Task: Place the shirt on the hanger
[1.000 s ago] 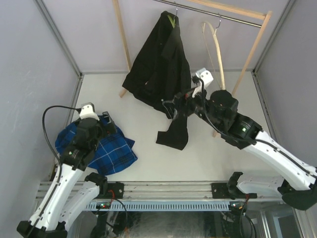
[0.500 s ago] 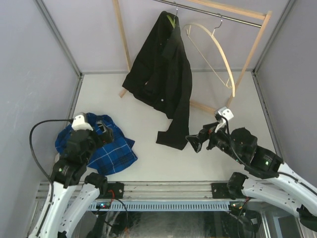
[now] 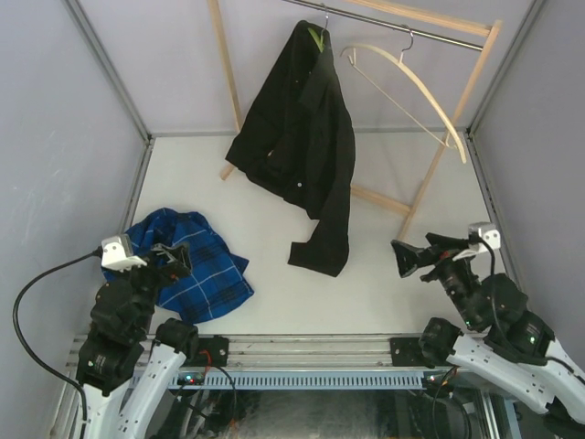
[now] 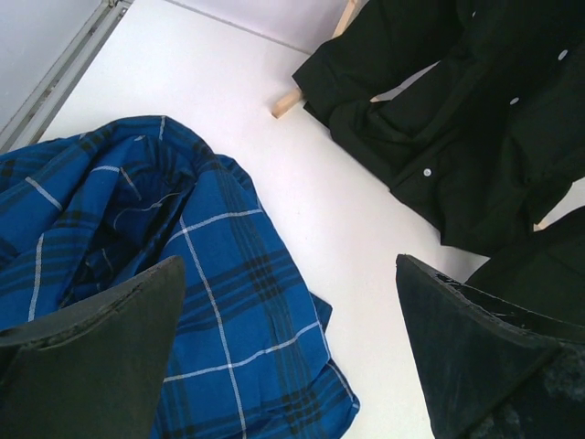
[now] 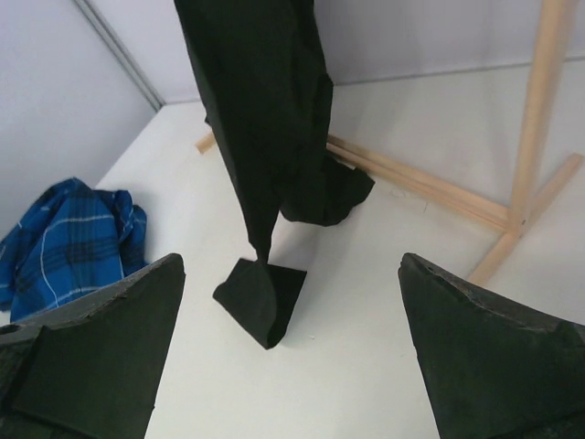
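From above, the shirt [image 3: 297,137] hangs by its collar from the hanger [image 3: 316,37], whose green tip shows at the neck, and the hanger's hook sits on the rail [image 3: 393,25] of the rack at the back of the worktop [image 3: 274,297]. It hangs crooked, with one long sleeve trailing down to the worktop, and I cannot tell whether both shoulders are seated on the hanger. The main job looks done; at most some straightening is left. A pale wooden hanger [image 3: 411,78] hangs bare beside it, and a blue plaid shirt [image 3: 196,270] lies crumpled near the left arm. Both arms sit low by their bases, well apart from the black shirt. In the left wrist view, the left fingers [image 4: 101,357] are spread wide with nothing between them, poised over the edge of the plaid shirt without clearly touching it; the black shirt's buttoned front shows at the upper right. In the right wrist view, the right fingers [image 5: 494,357] are likewise released and wide apart, holding nothing, facing the hanging sleeve whose cuff folds onto the worktop near the rack's wooden frame [image 5: 539,110].
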{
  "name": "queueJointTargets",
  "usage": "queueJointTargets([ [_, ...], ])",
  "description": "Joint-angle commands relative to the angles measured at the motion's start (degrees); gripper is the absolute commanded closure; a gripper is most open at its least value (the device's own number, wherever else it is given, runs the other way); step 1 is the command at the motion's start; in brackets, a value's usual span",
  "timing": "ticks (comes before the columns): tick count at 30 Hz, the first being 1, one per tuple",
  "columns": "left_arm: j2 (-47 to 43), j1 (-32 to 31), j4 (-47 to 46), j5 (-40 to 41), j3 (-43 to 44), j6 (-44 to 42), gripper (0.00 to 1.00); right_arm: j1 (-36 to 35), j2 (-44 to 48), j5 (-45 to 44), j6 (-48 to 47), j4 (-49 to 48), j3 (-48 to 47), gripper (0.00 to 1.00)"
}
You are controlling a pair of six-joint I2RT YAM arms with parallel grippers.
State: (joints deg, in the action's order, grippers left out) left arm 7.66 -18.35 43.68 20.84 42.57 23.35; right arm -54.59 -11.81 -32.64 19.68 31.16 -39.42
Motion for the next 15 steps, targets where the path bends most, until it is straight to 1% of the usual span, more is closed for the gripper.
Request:
queueJointTargets([
  [1,-0.13,0.38,-4.18,0.08,-0.88,-0.61,0.0,-0.25,5.2,-4.6,-0.61,-0.41,1.6,0.0],
  [7,0.35,0.39,-5.07,0.12,-1.64,-0.59,0.0,-0.21,8.87,-6.05,-0.14,1.25,2.79,0.0],
  [15,2.21,0.33,-5.84,-0.45,-2.05,-0.94,0.0,-0.19,7.76,-7.56,0.55,1.77,2.87,0.0],
])
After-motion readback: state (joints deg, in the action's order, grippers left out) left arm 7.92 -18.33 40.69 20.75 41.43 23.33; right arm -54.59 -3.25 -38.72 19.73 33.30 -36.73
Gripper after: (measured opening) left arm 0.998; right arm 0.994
